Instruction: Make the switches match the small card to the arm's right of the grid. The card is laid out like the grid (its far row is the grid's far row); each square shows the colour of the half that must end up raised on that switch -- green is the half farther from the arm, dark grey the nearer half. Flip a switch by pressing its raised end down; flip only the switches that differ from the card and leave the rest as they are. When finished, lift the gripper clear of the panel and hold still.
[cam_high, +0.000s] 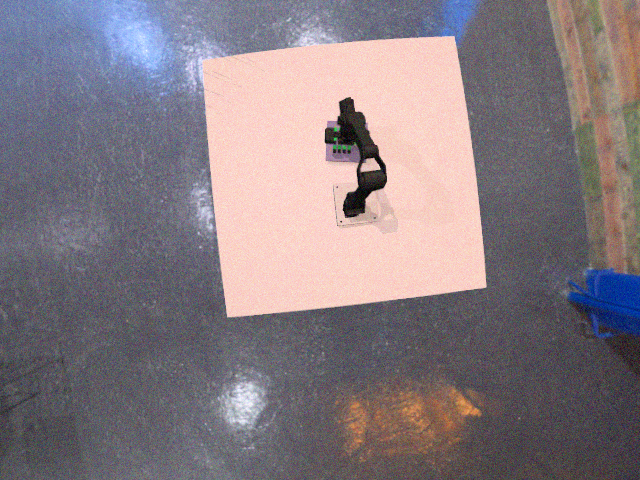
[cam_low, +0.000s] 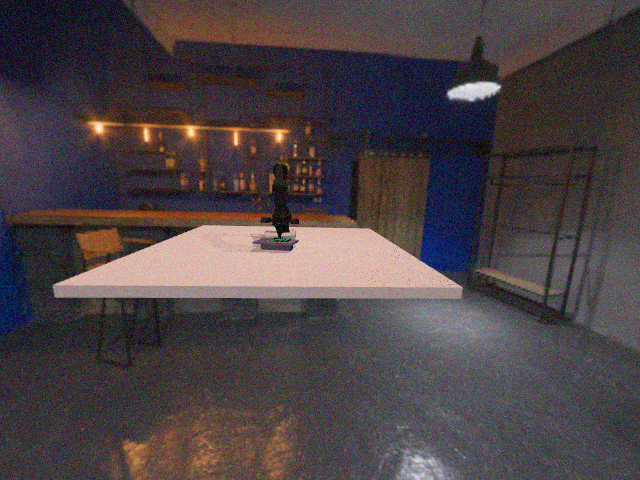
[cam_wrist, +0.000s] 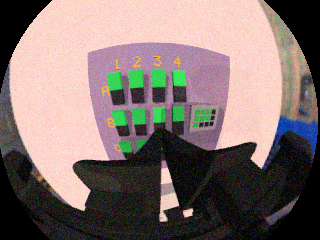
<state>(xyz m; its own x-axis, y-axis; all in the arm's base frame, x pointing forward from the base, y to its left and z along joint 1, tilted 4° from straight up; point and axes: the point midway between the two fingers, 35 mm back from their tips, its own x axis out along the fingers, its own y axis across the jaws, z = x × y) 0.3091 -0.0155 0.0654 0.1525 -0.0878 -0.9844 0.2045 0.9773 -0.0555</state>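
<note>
The purple panel (cam_wrist: 97, 62) (cam_high: 333, 157) (cam_low: 276, 246) carries switches in rows A, B, C and columns 1 to 4, each half green and half dark. The card (cam_wrist: 205, 118) sits on the right beside row B. Its far and middle rows read green, green, green, dark; its near row reads green, dark, dark, dark. My gripper (cam_wrist: 160, 131) (cam_low: 280, 237) is shut and empty, its tips over or at the near half of switch B3 (cam_wrist: 159, 115); contact is unclear. The fingers hide most of row C. Switch B4 (cam_wrist: 178, 114) shows a longer dark half than B2 (cam_wrist: 139, 116); exact tilts are hard to read.
The panel lies on the pale pink table (cam_high: 289, 248) (cam_low: 206, 271), beyond the arm's base plate (cam_high: 339, 206). In the top view the arm (cam_high: 371, 179) covers much of the panel's right side.
</note>
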